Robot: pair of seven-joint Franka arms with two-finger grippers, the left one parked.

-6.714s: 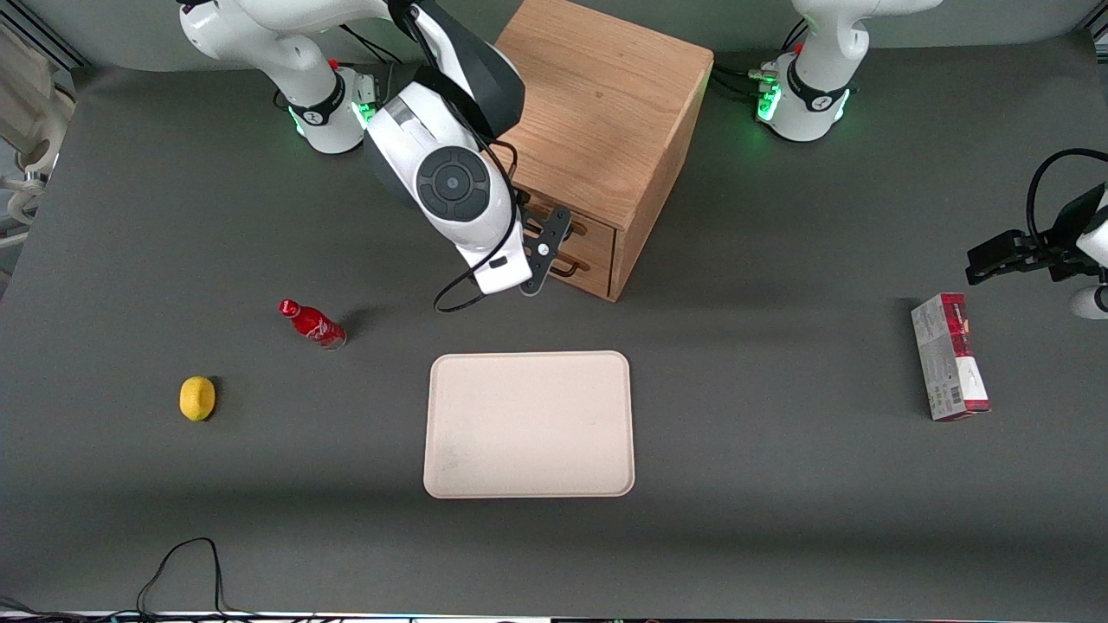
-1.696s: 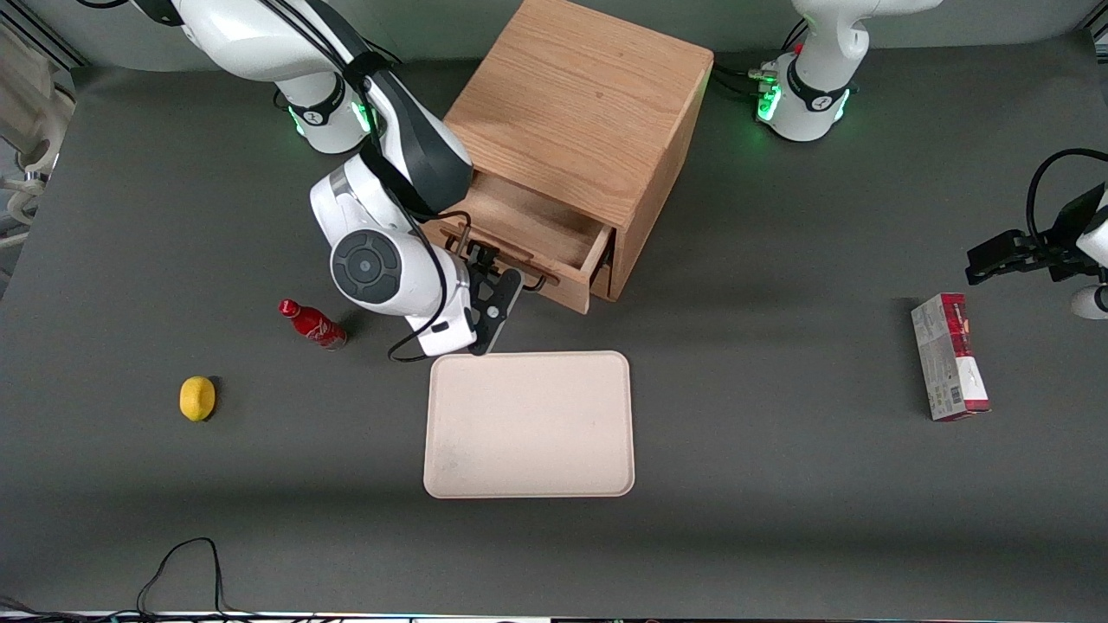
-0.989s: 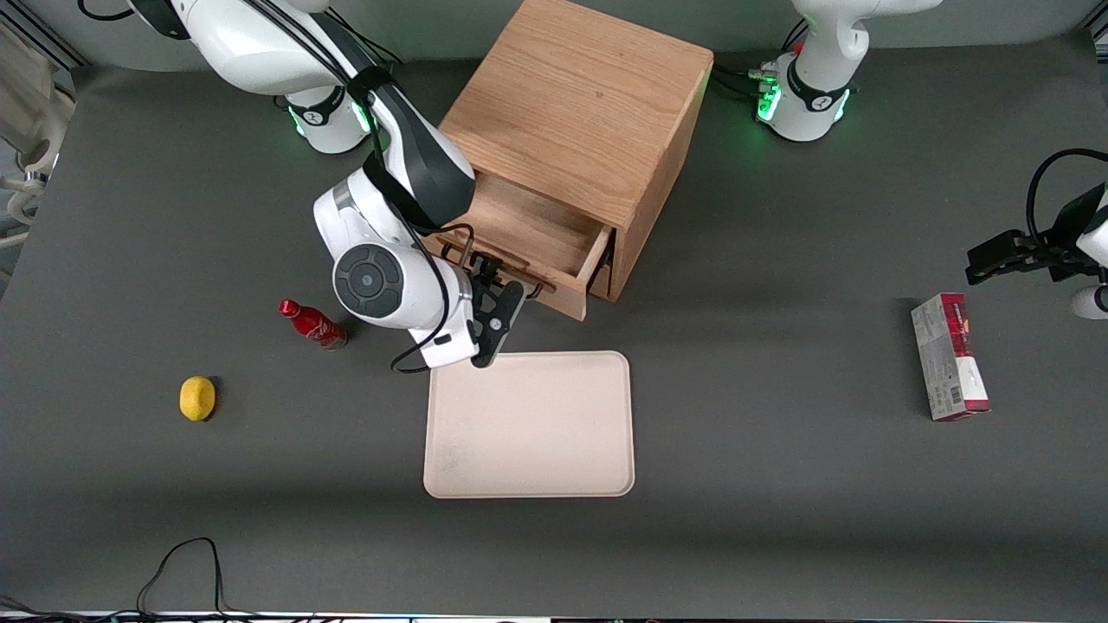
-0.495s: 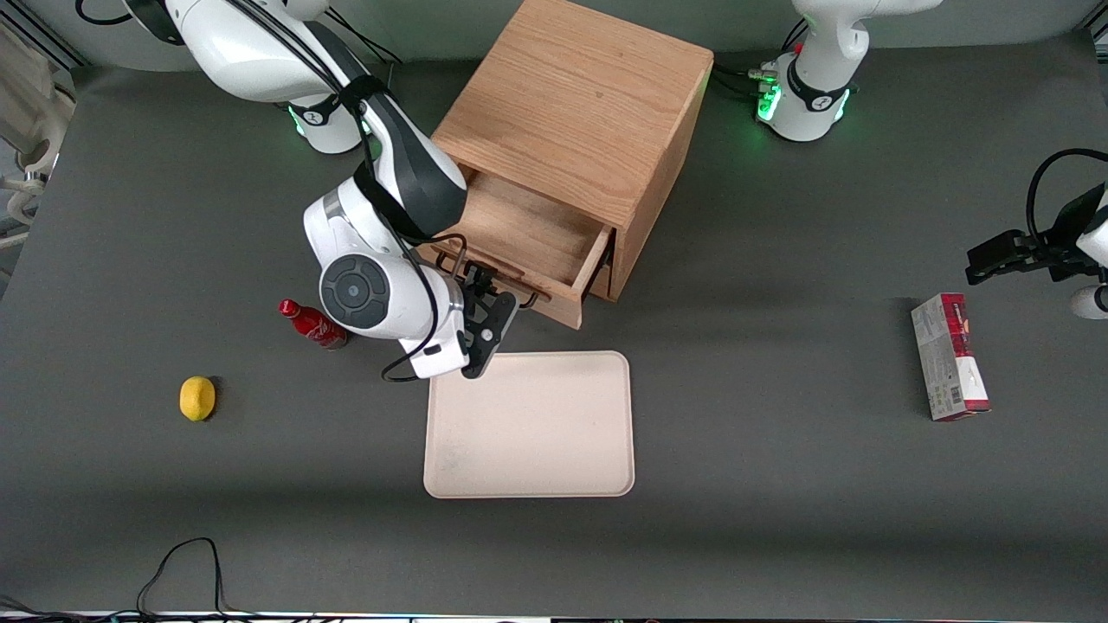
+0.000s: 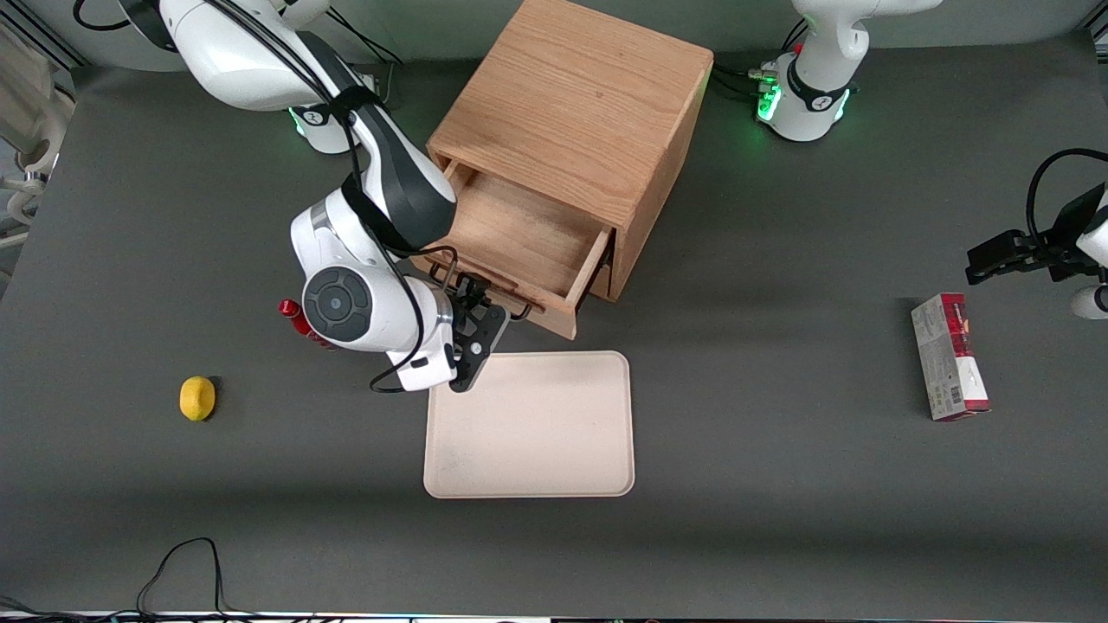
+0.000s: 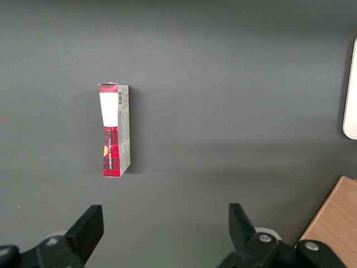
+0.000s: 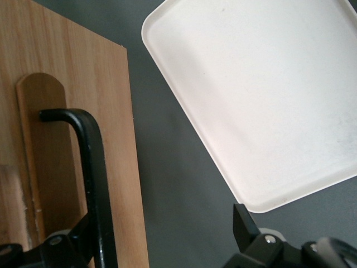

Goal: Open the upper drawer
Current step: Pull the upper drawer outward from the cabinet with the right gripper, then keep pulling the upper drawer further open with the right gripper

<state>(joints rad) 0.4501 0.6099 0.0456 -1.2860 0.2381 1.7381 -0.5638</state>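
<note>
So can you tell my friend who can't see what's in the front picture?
The robot's gripper is at the handle of the pulled-out upper drawer of a wooden cabinet. Nearer the camera lies a tray; a lemon sits toward the working arm's end.

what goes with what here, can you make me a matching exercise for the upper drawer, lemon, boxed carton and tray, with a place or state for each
Things:
1. upper drawer
2. lemon
3. boxed carton
4. tray

Places or states:
A. lies toward the parked arm's end of the table
B. pulled out of the cabinet, inside bare
C. flat on the table, nearer to the front camera than the cabinet
D. lies toward the working arm's end of the table

Pairs: 1-B, 2-D, 3-A, 4-C

The gripper is at the drawer's black handle.
</note>
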